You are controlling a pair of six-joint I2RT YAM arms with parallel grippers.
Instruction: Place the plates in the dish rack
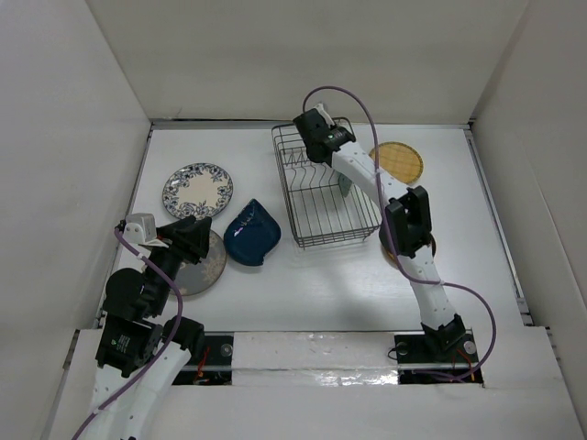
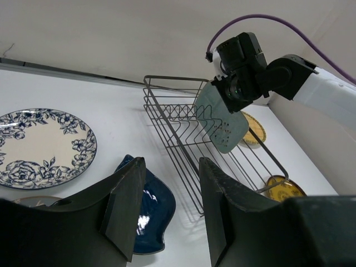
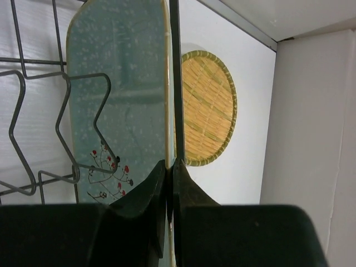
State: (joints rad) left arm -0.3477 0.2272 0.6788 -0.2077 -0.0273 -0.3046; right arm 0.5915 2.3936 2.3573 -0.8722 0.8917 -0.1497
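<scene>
My right gripper (image 3: 169,167) is shut on the rim of the pale green plate (image 3: 117,100) and holds it on edge in the dish rack (image 1: 326,188), among the prongs (image 3: 67,111). The left wrist view shows this plate (image 2: 225,122) standing in the rack (image 2: 183,139). My left gripper (image 2: 171,164) is open and empty over the grey speckled plate (image 1: 206,268). The dark blue teardrop plate (image 1: 254,233) lies left of the rack, and the blue-floral plate (image 1: 197,191) behind it. One mustard-yellow plate (image 1: 396,160) lies right of the rack. The other (image 2: 281,186) is mostly under my right arm.
White walls enclose the table on the left, back and right. The right arm (image 1: 408,229) stretches along the rack's right side. Both arm bases stand at the near edge.
</scene>
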